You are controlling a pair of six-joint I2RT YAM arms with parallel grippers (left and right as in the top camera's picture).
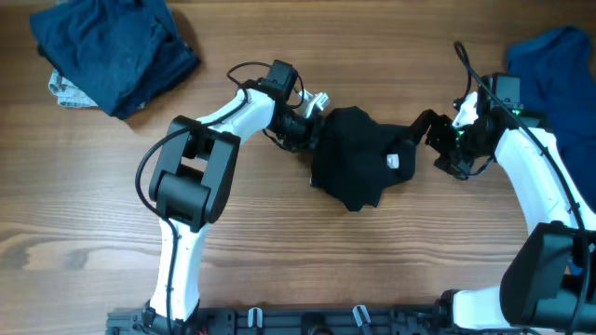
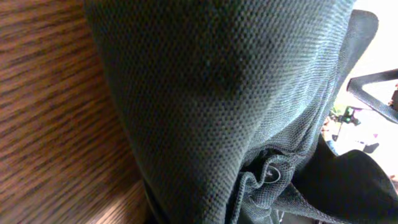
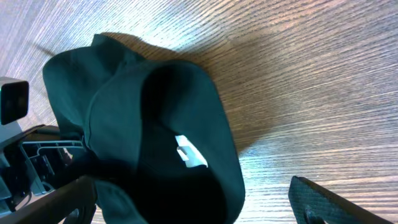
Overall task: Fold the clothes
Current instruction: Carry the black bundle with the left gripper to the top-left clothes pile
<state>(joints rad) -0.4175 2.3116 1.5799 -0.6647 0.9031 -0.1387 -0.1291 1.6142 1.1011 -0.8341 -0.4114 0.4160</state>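
Navy heap (image 1: 112,51): table's 10 o'clock, crumpled, well apart from both arms.
Left gripper (image 1: 312,128): at the black garment's 9 o'clock edge, jaws pressed together, pinching that cloth.
Black garment (image 1: 358,158): centre of the table (image 1: 279,251), a bunched lump, not flat. White label (image 1: 393,160) sits toward its 3 o'clock.
Right gripper (image 1: 419,130): just beside the garment's 2 o'clock edge, jaws spread wide, holding nothing.
Blue garment (image 1: 559,65): table's 2 o'clock, beside the right arm.
Step, my reading: taking hold of the lump; no fold begun.
Next move calls for: left jaws keeping their pinch on the cloth, right jaws staying open.
Left wrist view only: mesh weave filling the frame, gathers at 5 o'clock, no fingers visible.
Right wrist view only: both fingers (image 3: 336,199) set wide, the label ahead between them.
Overhead only: where each arm meets the cloth.
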